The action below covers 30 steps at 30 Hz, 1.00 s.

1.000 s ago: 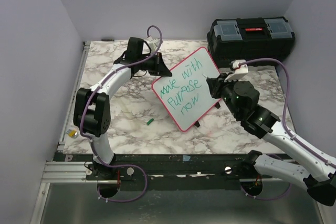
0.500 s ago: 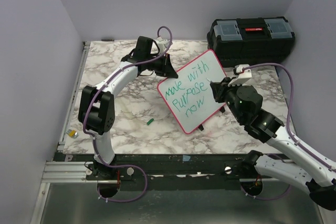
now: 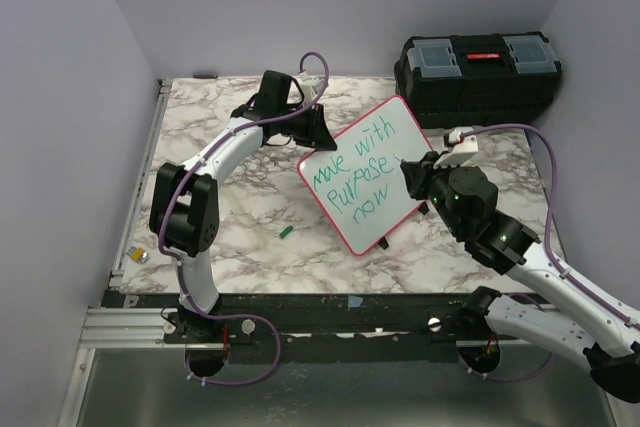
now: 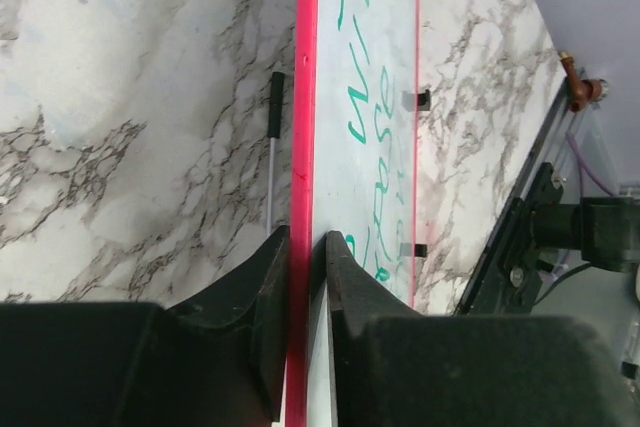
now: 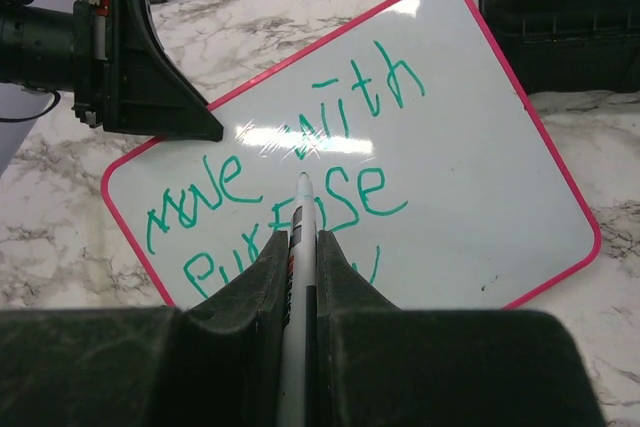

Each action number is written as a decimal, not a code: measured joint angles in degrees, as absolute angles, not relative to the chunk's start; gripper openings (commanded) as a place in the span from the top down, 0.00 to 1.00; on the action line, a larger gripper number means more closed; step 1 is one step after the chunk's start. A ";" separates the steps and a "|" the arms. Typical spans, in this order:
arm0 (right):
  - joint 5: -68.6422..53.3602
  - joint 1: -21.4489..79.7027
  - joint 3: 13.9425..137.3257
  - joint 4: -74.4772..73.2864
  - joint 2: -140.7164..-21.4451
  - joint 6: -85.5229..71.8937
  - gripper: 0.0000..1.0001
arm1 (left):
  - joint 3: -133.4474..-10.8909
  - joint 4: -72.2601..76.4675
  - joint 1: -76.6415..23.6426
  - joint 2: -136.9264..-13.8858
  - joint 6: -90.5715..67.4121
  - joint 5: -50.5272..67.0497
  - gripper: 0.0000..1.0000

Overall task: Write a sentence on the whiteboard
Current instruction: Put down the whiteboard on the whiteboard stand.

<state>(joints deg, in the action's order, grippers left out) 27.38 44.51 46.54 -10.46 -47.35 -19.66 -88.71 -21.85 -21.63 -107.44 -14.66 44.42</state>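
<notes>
Glossy, green-lettered, pink-framed whiteboard (image 3: 366, 175)

Plain pale lilac walls (image 3: 60, 97) close in on three sides of a white worktop (image 3: 250, 212) veined in grey and black marble pattern, under soft, even light. A black toolbox (image 3: 478, 72) with clear-lidded compartments and a red latch stands at the far right corner, close to the back wall. A slotted aluminium rail (image 3: 120, 325) runs along the near edge, above a dull grey metal sheet (image 3: 330, 402).
</notes>
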 measured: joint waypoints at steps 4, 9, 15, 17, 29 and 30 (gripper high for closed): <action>27.38 44.51 46.52 -10.46 -47.57 -19.68 0.99 | -88.55 -22.46 -21.65 -107.50 -13.13 43.05 0.76; 27.38 44.51 46.22 -10.46 -47.70 -19.70 0.99 | -88.14 -22.41 -21.91 -107.50 -12.08 41.95 0.71; 27.40 44.51 45.82 -10.46 -47.72 -19.70 0.99 | -87.22 -22.31 -22.46 -107.48 -11.97 42.04 0.63; 27.40 44.51 45.78 -10.46 -47.75 -19.70 0.99 | -86.70 -22.20 -22.59 -107.39 -12.03 42.04 0.60; 27.40 44.51 45.78 -10.46 -47.75 -19.92 0.99 | -83.85 -19.16 -22.59 -101.78 -12.05 40.86 0.46; 27.40 44.51 45.78 -10.46 -47.72 -19.92 0.99 | -83.53 -18.83 -22.59 -101.08 -12.03 40.38 0.46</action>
